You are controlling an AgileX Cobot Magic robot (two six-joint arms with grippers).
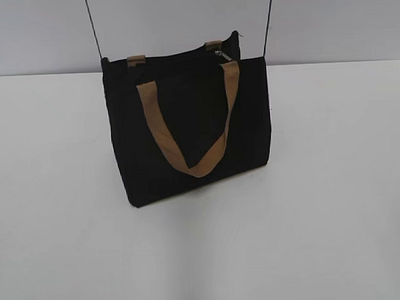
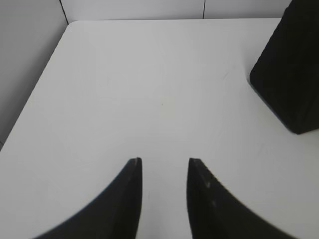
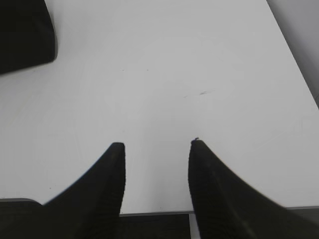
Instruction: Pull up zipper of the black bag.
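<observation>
Upright near the middle of the white table stands the black bag, boxy, with one tan handle hanging down its front face, a small silver pull of the zipper at the right end of its top edge, and two thin black cords rising from its upper corners past the plain grey wall. Only dark corners of the bag enter the wrist views, and the zipper line itself is hard to make out against the black cloth. Both the left gripper and the right gripper hover above bare table with fingers spread apart, holding nothing, well apart from the bag.
</observation>
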